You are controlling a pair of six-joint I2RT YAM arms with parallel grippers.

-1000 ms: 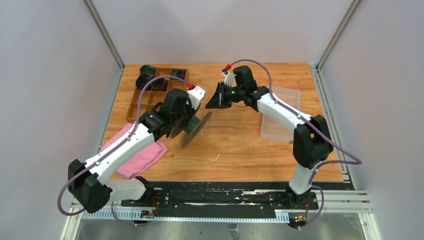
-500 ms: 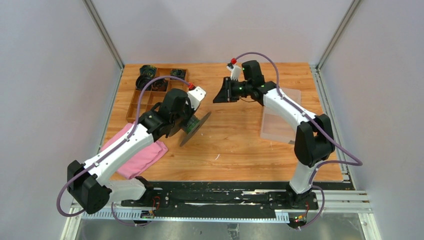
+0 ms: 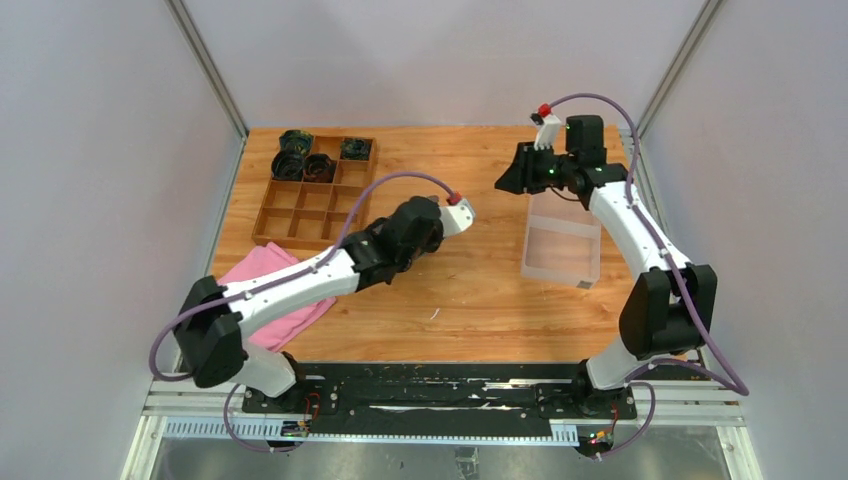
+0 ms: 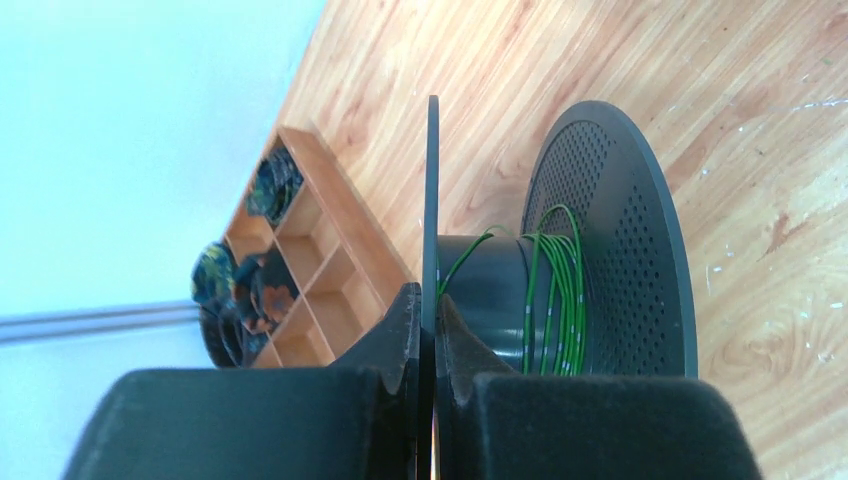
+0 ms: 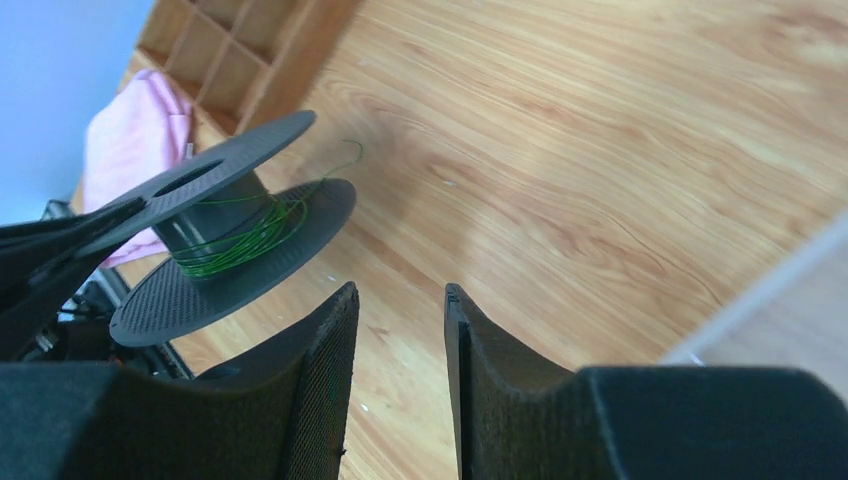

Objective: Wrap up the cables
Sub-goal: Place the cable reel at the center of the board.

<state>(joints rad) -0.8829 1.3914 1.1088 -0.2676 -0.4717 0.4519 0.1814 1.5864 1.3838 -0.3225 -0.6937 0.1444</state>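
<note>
Showing wrist-side only: cables (image 4: pixel 556 290) on spool (image 4: pixel 620 220)

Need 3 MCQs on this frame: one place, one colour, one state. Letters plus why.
1. Where on the table is the wooden tray? A far-left corner; B near-right corner; C centre.
2. What colour is the wire on the spool? A red; B green; C white.
3. The right gripper is: A shut on the spool; B shut on a cloth; C open and empty.

Answers:
1 A: the top view shows it in the far-left corner.
2 B: green turns wrap the black hub.
3 C: its jaws stand apart with nothing between them; it is the left gripper that pinches the spool's flange.
</note>
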